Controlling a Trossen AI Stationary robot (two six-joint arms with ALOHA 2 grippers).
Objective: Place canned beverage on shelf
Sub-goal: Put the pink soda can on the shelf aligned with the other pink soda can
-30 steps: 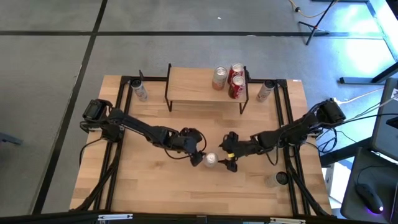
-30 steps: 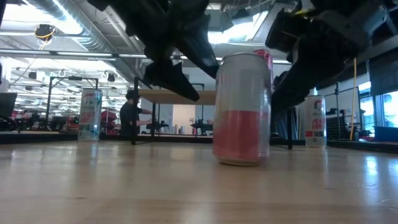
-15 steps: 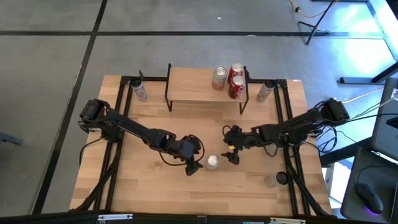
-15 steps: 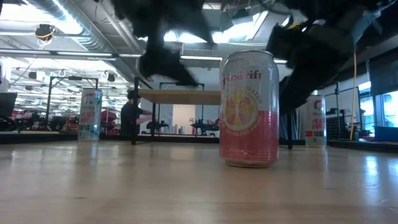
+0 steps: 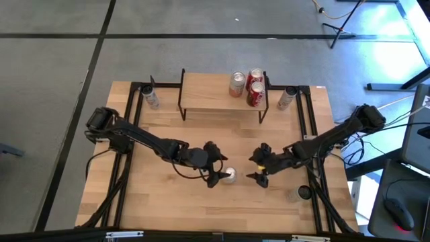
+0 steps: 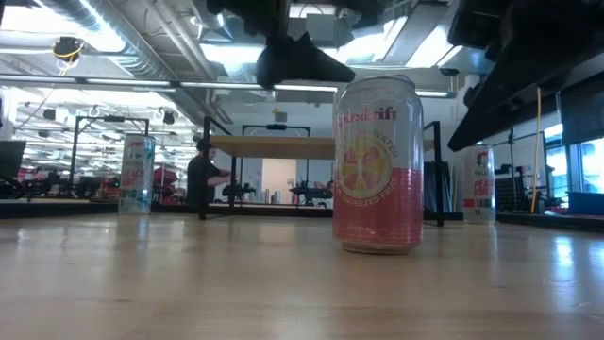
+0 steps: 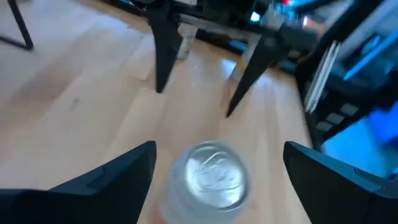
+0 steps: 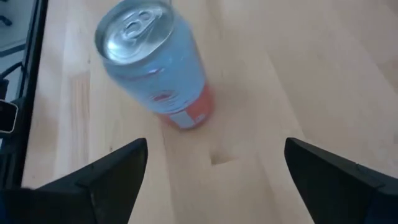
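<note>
One pink grapefruit-print can (image 6: 377,166) upright mid-counter (image 5: 161,202), between wide-spread left fingers (image 5: 216,171) and right fingers (image 5: 260,169). Three cans (image 5: 247,86) on shelf (image 5: 208,94); brand lettering unreadable.

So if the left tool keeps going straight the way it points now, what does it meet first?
Most likely the pink can. The left tool is open and nearly on it; in its wrist view the can top sits centred between the fingers. Depth to contact is unclear.

Pink-and-white metal can (image 6: 377,165) at frame centre: glossy printed wall, brushed silver lid. Light wooden worktop (image 6: 189,283): smooth, satin sheen. Light wooden shelf (image 5: 215,94), thin matt-black metal legs.
</note>
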